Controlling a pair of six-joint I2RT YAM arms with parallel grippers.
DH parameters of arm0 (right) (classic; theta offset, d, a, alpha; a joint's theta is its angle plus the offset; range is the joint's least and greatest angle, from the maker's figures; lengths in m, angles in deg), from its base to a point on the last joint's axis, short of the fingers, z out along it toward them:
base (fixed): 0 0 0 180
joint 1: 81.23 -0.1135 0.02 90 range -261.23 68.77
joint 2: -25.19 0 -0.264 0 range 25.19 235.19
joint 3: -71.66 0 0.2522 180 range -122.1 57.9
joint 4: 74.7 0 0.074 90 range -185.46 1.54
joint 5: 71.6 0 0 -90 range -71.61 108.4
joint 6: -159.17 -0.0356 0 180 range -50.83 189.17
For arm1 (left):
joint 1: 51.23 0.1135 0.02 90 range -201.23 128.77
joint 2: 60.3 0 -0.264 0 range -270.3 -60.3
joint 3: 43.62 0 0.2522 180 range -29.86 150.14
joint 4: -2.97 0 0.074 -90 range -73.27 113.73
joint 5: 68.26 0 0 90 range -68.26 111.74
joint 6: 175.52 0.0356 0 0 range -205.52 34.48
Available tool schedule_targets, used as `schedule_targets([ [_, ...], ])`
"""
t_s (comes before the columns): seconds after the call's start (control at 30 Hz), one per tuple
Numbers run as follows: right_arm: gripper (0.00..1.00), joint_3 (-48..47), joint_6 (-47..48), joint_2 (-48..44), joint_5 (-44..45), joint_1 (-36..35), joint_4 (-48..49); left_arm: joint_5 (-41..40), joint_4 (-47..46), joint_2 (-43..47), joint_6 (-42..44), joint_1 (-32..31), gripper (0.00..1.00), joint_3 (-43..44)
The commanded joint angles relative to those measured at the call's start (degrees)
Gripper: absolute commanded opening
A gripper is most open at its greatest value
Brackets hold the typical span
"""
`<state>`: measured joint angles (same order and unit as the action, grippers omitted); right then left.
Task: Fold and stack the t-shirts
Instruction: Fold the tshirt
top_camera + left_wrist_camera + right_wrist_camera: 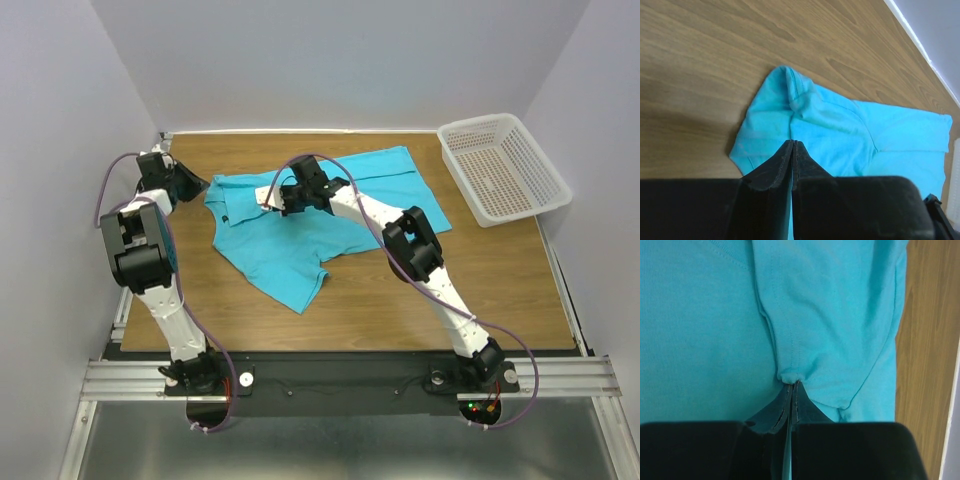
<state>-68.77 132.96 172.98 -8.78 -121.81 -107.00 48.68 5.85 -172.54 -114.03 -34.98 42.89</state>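
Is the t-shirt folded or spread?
Spread, unfolded: the t-shirt lies loose and rumpled on the table, a pleat pinched by the right gripper.

The turquoise-blue cotton t-shirt [275, 255] lies centre-left on the brown wooden tabletop [400, 300]; the white perforated plastic basket [462, 176] stands apart at far right.

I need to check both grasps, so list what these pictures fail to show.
Left wrist view: whether the left gripper has cloth of the t-shirt between its shut fingers; the fingers themselves hide it.
Right wrist view: how many layers the right gripper pinches; the bunched fold hides that.
Top view: both pairs of fingers and the cloth beneath them, covered by the arms' own wrists.
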Motion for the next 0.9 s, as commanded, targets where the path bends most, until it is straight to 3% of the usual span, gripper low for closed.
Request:
schedule_targets([
  [0.0,0.03,-3.76,-1.65,-2.24,-2.09,-0.38,1.58,1.88,0.15,-2.88,-1.63,0.36,0.16,5.46],
  [0.87,0.01,-2.79,-2.79,-3.91,-2.09,0.94,1.76,5.58,2.17,-15.98,-4.10,-0.96,0.18,20.06],
])
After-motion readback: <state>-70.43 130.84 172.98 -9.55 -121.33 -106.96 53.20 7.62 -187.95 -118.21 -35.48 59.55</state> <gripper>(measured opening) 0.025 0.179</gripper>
